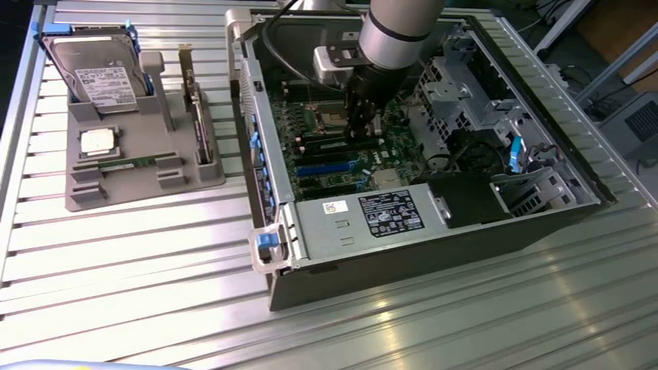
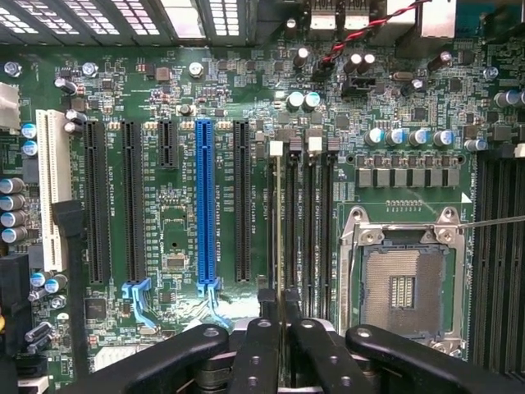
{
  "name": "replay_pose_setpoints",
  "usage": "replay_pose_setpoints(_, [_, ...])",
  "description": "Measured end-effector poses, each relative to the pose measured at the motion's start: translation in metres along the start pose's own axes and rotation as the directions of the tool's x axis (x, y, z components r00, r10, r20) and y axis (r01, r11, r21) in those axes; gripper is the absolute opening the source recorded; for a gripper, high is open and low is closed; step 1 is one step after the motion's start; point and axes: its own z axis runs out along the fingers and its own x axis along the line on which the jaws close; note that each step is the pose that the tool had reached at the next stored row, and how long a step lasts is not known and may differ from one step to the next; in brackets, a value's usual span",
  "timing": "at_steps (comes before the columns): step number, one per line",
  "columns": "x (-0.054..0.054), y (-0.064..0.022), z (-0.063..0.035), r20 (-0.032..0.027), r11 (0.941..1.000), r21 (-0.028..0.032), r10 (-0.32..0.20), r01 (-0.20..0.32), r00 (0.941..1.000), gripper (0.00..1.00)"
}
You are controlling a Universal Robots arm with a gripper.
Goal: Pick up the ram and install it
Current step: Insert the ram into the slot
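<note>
Clamping the ram edge-on over the motherboard's memory slots, the end effector pinches its top edge (light, stiff, fragile; best held by the bare edges)

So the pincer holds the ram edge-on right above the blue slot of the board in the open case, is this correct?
Not quite. In the wrist view the pincer holds the ram above the narrow black slots beside the processor socket, not above the blue slot, which lies further away from that socket. The rest is right.
</note>
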Motion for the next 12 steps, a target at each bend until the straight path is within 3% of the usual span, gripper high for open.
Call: replay_pose_setpoints(12, [0.0001, 0.0084, -0.0001, -0.0006, 1.0, 0.0, 0.0, 0.0, 1.0, 0.12])
